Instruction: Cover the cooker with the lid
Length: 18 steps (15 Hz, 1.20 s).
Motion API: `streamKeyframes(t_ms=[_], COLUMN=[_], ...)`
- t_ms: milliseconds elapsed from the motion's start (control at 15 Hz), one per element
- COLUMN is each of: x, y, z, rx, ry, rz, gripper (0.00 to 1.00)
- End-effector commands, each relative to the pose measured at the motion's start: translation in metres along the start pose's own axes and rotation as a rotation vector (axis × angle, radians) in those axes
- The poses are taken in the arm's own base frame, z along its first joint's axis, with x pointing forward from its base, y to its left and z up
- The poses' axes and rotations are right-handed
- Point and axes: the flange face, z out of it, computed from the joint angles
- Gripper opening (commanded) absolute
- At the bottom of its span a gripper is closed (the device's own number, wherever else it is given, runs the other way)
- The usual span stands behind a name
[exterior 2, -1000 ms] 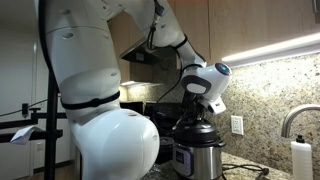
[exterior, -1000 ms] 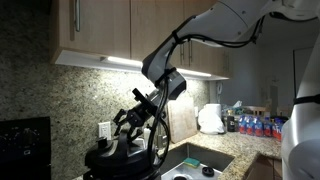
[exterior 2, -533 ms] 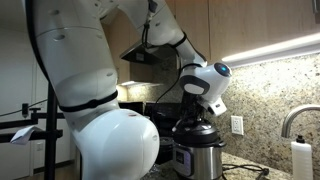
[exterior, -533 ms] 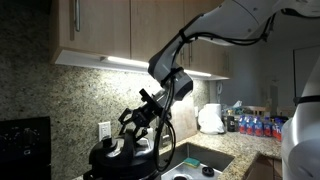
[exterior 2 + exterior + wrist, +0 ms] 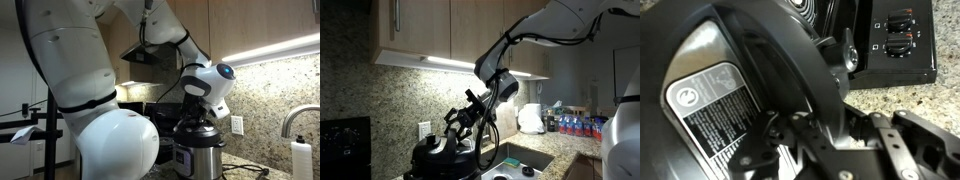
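Lidding: glossy black domed lid over round silver cooker.
We judge it rigid, slick; jaws clenched on its raised handle.

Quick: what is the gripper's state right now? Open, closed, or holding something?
Gripper: closed, holding the lid by its top handle, above the cooker.

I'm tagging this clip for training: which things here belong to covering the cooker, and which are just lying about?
Part of the job: the cooker; the lid; the gripper, shut on the lid.
Just lying about: sink; white bag; bottles; stove; soap bottle.
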Motion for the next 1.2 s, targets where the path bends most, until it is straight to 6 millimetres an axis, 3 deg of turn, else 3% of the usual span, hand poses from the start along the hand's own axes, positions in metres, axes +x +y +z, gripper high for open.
streamKeyframes(t_ms=[0,333,733,1133], x=[0.006,-0.001,0.0,-0.011], y=[-0.003,-0.011,0.002,0.014], z=[0.007,0.009,0.015,0.024], rx=[0.021,0.015,0.026,0.077], ry=[-0.014,0.031,0.095,0.135], rz=[0.018,0.012,0.096,0.203], gripper=[0.01,0.01,0.01,0.01])
